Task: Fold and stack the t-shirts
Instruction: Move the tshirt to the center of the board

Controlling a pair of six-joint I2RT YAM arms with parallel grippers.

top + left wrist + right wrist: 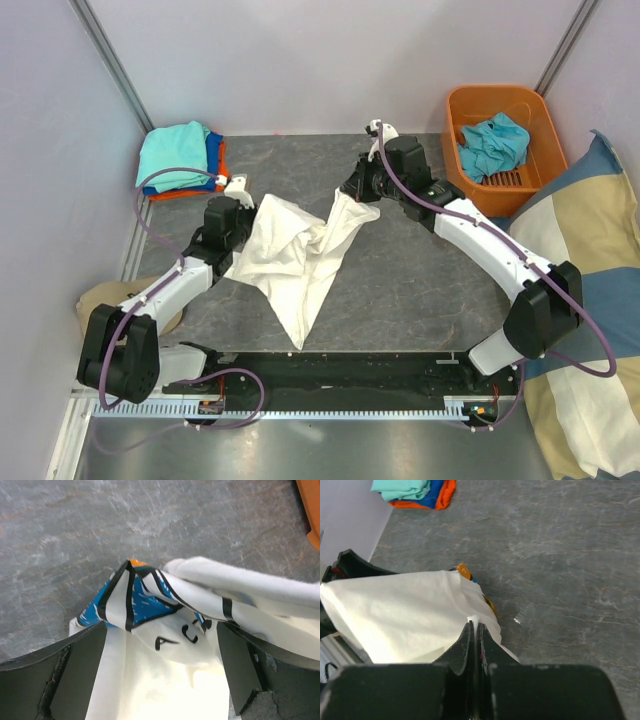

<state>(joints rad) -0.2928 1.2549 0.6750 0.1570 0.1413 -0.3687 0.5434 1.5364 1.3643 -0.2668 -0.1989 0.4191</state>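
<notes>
White tee (295,255) hanging from the right gripper over the middle of the table (420,280).
Soft and creased, it sags in folds over the mottled grey top, with its blue-and-black print bunched up. The right gripper (474,626) is pinched tight on a white fold. The left gripper (161,630) stands wide, cloth lying loose between its fingers (80,665). A folded teal, blue and orange stack (182,160) sits back left. An orange slotted basket (540,110) back right holds a crumpled teal tee (495,143), with a striped cushion (590,260) beside it.

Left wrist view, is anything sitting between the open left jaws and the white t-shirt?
Nothing visible does. The white t-shirt is bunched up directly between the left jaws, which stand wide open on either side of it. The right jaws are shut on another part of the same shirt.
</notes>
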